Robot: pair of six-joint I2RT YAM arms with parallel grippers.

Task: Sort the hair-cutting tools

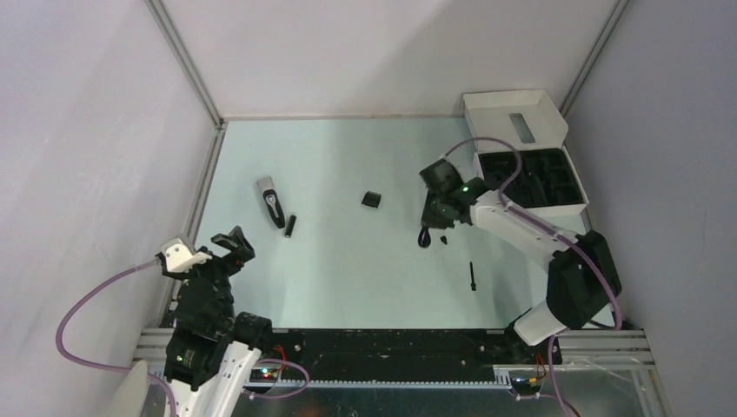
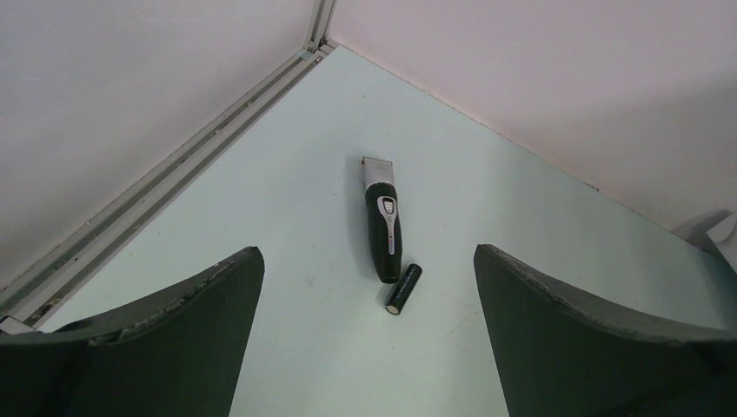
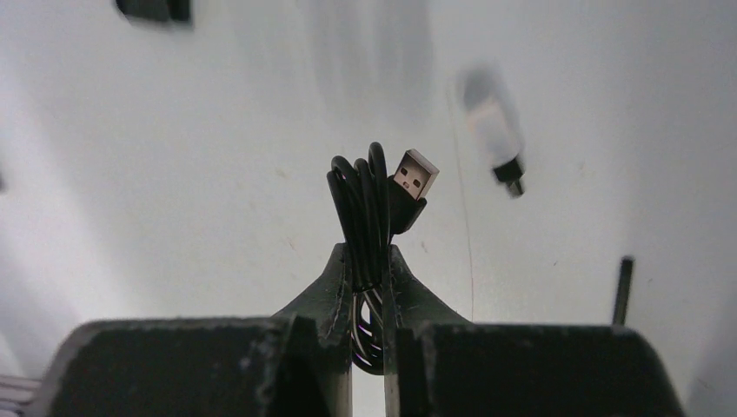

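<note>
The silver-grey and black hair clipper (image 1: 271, 201) lies at the table's left, also in the left wrist view (image 2: 382, 221), with a small black cylinder (image 1: 290, 226) (image 2: 403, 289) beside its butt end. My left gripper (image 1: 230, 246) (image 2: 367, 254) is open and empty, a little short of them. My right gripper (image 1: 432, 217) (image 3: 368, 256) is shut on the coiled black cable (image 1: 424, 236) (image 3: 369, 208), whose USB plug sticks up. A black blocky piece (image 1: 371, 200) lies mid-table. The thin stick brush (image 1: 471, 276) lies near the right arm.
The white box (image 1: 514, 113) with its black tray (image 1: 556, 187) stands at the back right, just behind the right arm. A small whitish bottle with a black tip (image 1: 443, 239) lies by the cable. Grey walls with metal rails enclose the table on three sides.
</note>
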